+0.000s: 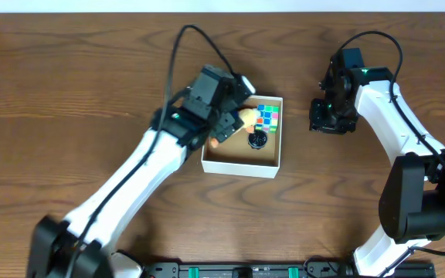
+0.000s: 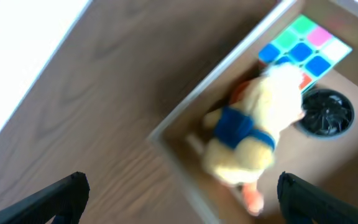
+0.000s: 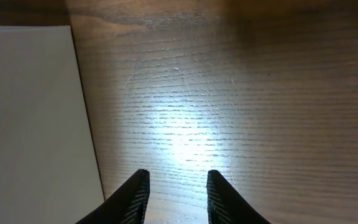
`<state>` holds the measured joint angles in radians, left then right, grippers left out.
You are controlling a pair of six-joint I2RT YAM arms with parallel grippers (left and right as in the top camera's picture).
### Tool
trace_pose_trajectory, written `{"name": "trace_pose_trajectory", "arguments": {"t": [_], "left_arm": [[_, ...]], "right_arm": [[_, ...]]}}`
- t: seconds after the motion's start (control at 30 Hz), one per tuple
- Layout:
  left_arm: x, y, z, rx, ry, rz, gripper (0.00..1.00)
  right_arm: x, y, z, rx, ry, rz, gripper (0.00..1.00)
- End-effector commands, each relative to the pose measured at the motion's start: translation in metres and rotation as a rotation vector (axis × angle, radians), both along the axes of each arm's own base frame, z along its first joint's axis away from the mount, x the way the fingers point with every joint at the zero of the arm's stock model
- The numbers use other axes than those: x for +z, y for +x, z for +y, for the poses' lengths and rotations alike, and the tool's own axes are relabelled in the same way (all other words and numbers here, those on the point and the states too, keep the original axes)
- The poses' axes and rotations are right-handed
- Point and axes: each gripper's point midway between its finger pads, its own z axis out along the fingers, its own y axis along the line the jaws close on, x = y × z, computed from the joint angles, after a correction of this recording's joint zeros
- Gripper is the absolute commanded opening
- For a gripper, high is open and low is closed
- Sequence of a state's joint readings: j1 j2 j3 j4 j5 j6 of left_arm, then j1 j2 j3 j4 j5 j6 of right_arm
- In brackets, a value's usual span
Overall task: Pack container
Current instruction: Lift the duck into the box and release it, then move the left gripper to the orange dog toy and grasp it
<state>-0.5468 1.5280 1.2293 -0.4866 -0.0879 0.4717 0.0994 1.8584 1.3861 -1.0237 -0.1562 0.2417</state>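
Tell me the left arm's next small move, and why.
Probably swing the left arm left, away from the container: its jaws stand wide open, and the plush toy already lies inside, beside the colour cube.

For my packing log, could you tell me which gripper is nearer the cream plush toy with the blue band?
Left. The left gripper hangs open above the plush toy in the white cardboard box; the right gripper is outside the box, over the wooden table.
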Motion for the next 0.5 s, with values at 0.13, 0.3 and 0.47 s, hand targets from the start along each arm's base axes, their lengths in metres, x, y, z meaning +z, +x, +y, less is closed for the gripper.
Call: {"name": "trace_pose_trajectory", "arguments": {"t": [0.13, 0.3, 0.47], "left_arm": [[0.037, -0.039, 0.115, 0.633, -0.213, 0.098, 0.98], [-0.002, -0.090, 0.182, 0.868, -0.147, 0.339, 0.98], [-0.047, -0.109, 0.209, 0.877, -0.055, 0.431, 0.98]], "right_arm": [[-0.002, -0.002, -0.003, 0.029, -0.015, 0.008, 0.34], [-0.002, -0.003, -0.004, 0.033, -0.022, 0.010, 0.34], [-0.002, -0.002, -0.004, 0.033, -0.022, 0.008, 0.34]]}}
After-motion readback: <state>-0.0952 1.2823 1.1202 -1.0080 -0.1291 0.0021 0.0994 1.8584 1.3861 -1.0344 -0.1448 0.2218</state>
